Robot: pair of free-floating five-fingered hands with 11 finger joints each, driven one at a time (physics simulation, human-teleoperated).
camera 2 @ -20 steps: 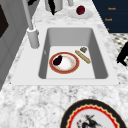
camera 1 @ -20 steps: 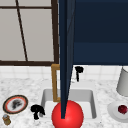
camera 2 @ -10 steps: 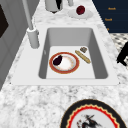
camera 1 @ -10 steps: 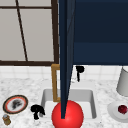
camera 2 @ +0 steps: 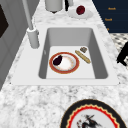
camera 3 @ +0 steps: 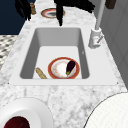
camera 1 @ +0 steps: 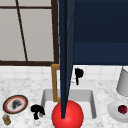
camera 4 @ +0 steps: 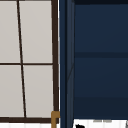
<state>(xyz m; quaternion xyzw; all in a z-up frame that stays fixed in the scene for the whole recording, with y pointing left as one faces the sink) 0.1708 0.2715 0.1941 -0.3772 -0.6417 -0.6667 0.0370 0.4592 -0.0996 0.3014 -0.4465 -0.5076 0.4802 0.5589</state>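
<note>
The bench (camera 1: 22, 85) runs under a window (camera 1: 27, 32) and a dark blue cabinet (camera 1: 100, 32), whose door (camera 1: 65, 50) stands edge-on to the front camera. The sink (camera 2: 100, 62) is set in the bench's middle, with the tap (camera 2: 33, 37) at its back edge.

In the basin lies a red-rimmed plate (camera 2: 51, 63) carrying an aubergine (camera 2: 57, 60). Just beside it, towards the front wall, lie a tan stick (camera 2: 82, 56) and a small brown lump (camera 2: 83, 49).

At the bench's right end stand a grey canister (camera 1: 123, 82) and a white dish (camera 1: 113, 111) holding a dark red fruit (camera 1: 122, 109). At the left end lie a patterned plate (camera 1: 10, 105) and a small jar (camera 1: 6, 120) near the front edge.

The right hand (camera 1: 79, 74) hangs in the air over the sink's back edge, near the tap, its fingers loose and pointing towards the back wall, grasping nothing. The left hand (camera 1: 37, 111) floats by the sink's front left corner, between the patterned plate and the basin, also released and touching nothing.

So the aubergine and its plate rest untouched in the basin, well apart from both hands. No grasp has begun.
</note>
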